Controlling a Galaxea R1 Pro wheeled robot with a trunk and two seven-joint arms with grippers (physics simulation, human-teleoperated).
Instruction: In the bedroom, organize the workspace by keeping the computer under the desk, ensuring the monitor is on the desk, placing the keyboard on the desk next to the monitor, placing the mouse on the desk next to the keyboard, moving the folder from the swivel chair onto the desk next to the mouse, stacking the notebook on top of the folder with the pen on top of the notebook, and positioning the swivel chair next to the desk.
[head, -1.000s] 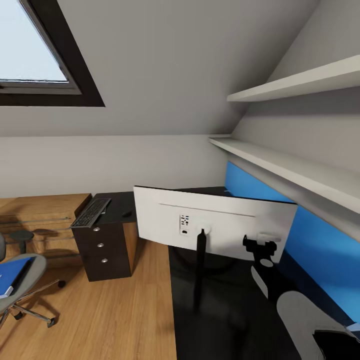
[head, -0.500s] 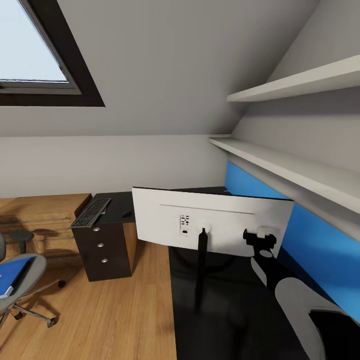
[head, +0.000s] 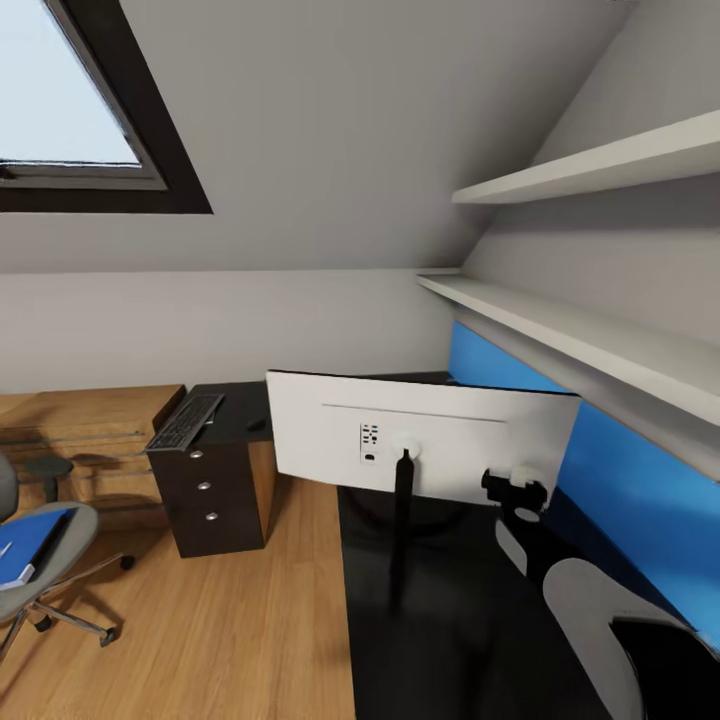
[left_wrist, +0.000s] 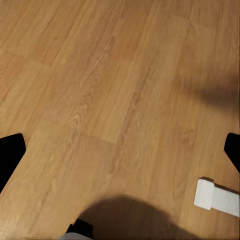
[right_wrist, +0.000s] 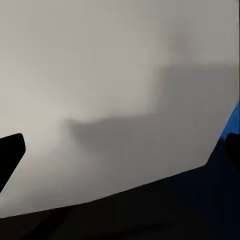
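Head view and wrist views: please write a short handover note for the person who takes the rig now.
Left gripper: open, over wood floor, empty.
Right gripper: open, fingers spread close to the monitor's white back, no grip.
Done: monitor stands on the desk.
Keyboard and mouse lie together on the black drawer cabinet, apart from the monitor.
Folder lies on the swivel chair, a dark flat item on it.
Left: bring keyboard and mouse beside monitor, move folder, stack notebook and pen, place chair.

Even, soft daylight from the skylight (head: 70, 110), sharp render, faint shadows on floor (left_wrist: 100, 100) and monitor (right_wrist: 100, 75) back, black table (head: 450, 620) top dim.
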